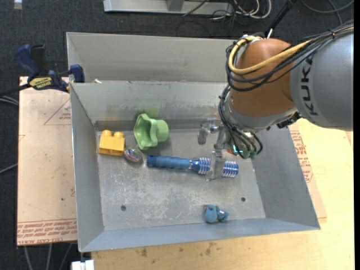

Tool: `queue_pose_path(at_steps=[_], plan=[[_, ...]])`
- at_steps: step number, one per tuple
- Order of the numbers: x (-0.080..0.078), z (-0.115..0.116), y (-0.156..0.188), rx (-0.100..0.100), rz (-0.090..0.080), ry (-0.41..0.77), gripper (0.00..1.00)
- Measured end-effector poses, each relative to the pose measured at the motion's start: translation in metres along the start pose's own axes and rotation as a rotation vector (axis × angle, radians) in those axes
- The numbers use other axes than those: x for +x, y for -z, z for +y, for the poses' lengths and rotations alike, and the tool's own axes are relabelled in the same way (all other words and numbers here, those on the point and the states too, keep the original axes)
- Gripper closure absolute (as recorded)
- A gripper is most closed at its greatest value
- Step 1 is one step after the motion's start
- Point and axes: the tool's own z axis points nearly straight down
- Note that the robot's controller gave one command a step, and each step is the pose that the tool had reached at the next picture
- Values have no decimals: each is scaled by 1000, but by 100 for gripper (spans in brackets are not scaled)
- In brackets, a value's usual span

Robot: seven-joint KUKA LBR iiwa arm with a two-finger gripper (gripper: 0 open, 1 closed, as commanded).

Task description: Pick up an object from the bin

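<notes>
**My claw low over the striped end of the blue stick**

My claw [215, 170] is low in the right half of the bin [84, 167], at the right end of a blue stick [171, 163]. This stick lies flat on the floor, about in the middle, and runs from left to right. Its left part is plain blue, and its right end has blue and white stripes. My claw comes down just at these stripes. Whether it is spread or pressed together I cannot tell, and I also cannot tell if it touches the stick.

My arm with its orange cover [259, 77] hangs over the back right corner, so the right wall and the back wall are near to me. In front of the stick the floor is bare over a wide part, until the front wall.

Near the front wall lies a small blue toy [215, 214], well apart from my claw. A green cup [150, 131] lies on its side near the back wall, above the left end of the stick. A yellow brick [111, 143] sits near the left wall. A small ball [133, 155] is just beside the brick and close to the left tip of the stick. All three are far from my claw.
</notes>
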Motion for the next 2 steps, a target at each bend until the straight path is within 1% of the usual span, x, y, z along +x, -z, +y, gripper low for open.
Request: queue_pose_path(at_steps=[1, 2], plan=[[-25, 0, -140, 0, 5, -150, 0], [-27, 0, -135, 0, -2, -150, 100]])
